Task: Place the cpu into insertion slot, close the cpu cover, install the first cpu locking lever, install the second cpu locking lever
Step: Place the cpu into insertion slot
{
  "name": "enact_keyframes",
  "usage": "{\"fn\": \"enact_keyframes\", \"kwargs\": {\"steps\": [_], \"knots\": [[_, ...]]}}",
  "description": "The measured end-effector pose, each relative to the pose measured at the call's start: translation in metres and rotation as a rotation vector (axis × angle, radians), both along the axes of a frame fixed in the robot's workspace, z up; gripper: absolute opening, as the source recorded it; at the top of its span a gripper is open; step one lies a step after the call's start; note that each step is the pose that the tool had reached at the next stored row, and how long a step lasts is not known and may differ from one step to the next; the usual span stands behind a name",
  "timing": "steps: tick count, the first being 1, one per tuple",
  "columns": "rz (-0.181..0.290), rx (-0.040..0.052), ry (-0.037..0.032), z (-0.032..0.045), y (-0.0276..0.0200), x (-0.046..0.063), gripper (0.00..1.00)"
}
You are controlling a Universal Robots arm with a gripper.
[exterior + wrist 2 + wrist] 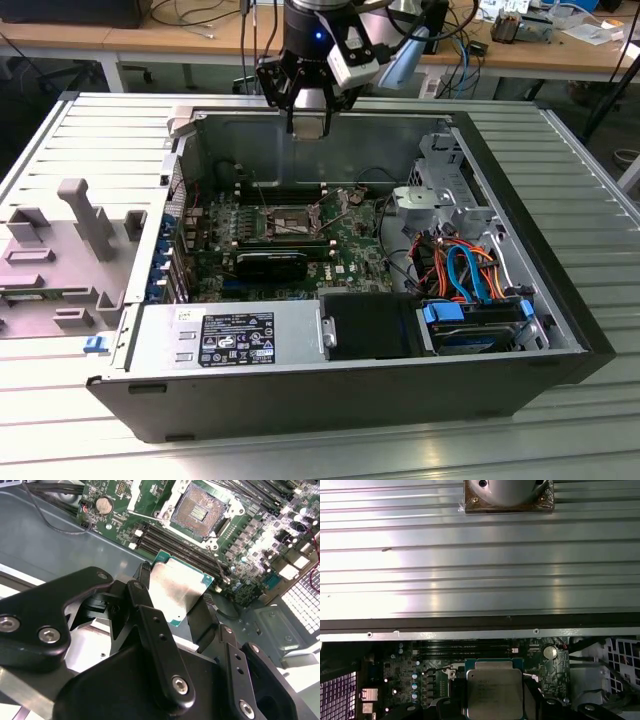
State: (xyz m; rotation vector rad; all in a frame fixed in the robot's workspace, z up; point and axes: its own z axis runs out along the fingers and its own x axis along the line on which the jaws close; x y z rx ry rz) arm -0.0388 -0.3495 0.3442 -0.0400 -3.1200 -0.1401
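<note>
A ribbed aluminium worktop (560,160) is spreading across the exterior view, catching soft light in pale bands; in the first wrist view its ridges (480,555) are gleaming brightly. Behind it a long wooden desk (140,40) is running along the back on white legs (121,76), carrying loose cables (200,15). Grey floor (570,90) is showing beneath the desk at the exterior view's right. A grey moulded fixture (75,235) is lying on the worktop at the exterior view's left.

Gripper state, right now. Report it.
Gripper: shut on the cpu; the insertion slot is empty.
</note>
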Motion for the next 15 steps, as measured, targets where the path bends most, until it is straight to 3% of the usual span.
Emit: {"fn": "enact_keyframes", "kwargs": {"steps": [15], "knots": [[0.000,-0.0002,0.0000,-0.0031,-0.0021,-0.0001,0.54]]}}
